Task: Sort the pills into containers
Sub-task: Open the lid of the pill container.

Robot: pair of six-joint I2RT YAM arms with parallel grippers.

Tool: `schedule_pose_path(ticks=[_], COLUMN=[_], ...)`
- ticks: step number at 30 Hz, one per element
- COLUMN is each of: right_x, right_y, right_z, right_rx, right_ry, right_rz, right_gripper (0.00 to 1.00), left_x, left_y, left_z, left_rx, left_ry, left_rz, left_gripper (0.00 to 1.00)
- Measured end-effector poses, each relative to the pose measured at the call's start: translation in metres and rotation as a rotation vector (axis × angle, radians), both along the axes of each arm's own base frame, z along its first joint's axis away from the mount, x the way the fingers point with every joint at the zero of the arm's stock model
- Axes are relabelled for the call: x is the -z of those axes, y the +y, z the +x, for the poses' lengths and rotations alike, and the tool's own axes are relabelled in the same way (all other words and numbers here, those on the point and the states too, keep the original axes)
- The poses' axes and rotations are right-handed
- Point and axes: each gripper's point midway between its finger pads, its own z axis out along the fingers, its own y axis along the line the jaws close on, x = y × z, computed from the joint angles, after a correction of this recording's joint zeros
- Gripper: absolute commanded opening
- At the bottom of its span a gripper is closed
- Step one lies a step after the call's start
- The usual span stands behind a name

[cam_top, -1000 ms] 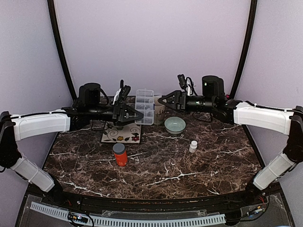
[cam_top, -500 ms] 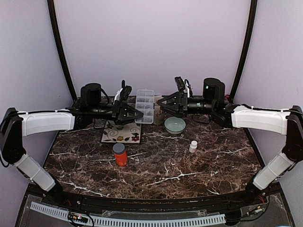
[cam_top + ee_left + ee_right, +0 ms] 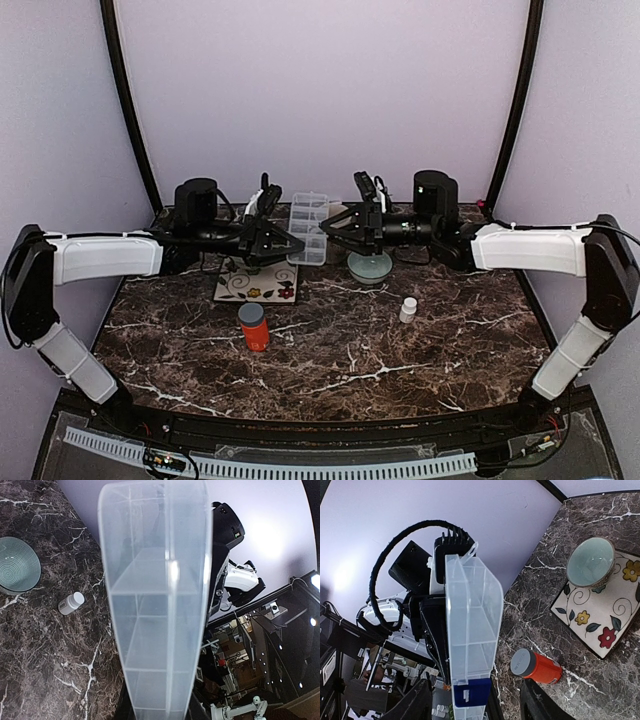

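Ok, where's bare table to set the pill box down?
Bare marble: the near half of the table in front of the orange bottle and white bottle, the gap between them, and right of the white bottle. Crowded at the back: floral tile, green bowl, raised pill box.

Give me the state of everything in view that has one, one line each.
pill box: held in the air, on edge
left tool: shut on the pill box
right tool: open, nothing held
orange bottle: upright, capped
white bottle: upright, capped
bowl on the tile: empty
bowl on bare marble: upright
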Motion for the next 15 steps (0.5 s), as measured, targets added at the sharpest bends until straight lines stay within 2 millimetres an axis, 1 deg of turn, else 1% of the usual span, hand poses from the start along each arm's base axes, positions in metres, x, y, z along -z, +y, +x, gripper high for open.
schedule_pose_path(ticks=[4, 9, 12, 15], right_x=[0.001, 0.001, 0.001, 0.001], right_y=[0.002, 0.004, 0.005, 0.005], right_z=[0.002, 0.002, 0.002, 0.002], right_rx=[-0.002, -0.012, -0.018, -0.021], right_ry=[0.006, 0.008, 0.017, 0.02], right_rz=[0.0, 0.006, 0.007, 0.008], right_gripper=[0.51, 0.43, 0.36, 0.34], left_x=[0.005, 0.011, 0.01, 0.007], left_y=[-0.001, -0.003, -0.003, -0.003], left_z=[0.0, 0.002, 0.005, 0.007], left_rx=[0.009, 0.012, 0.008, 0.006], left_ry=[0.011, 0.024, 0.021, 0.014], left_rz=[0.004, 0.012, 0.011, 0.007], left_gripper=[0.0, 0.0, 0.0, 0.0])
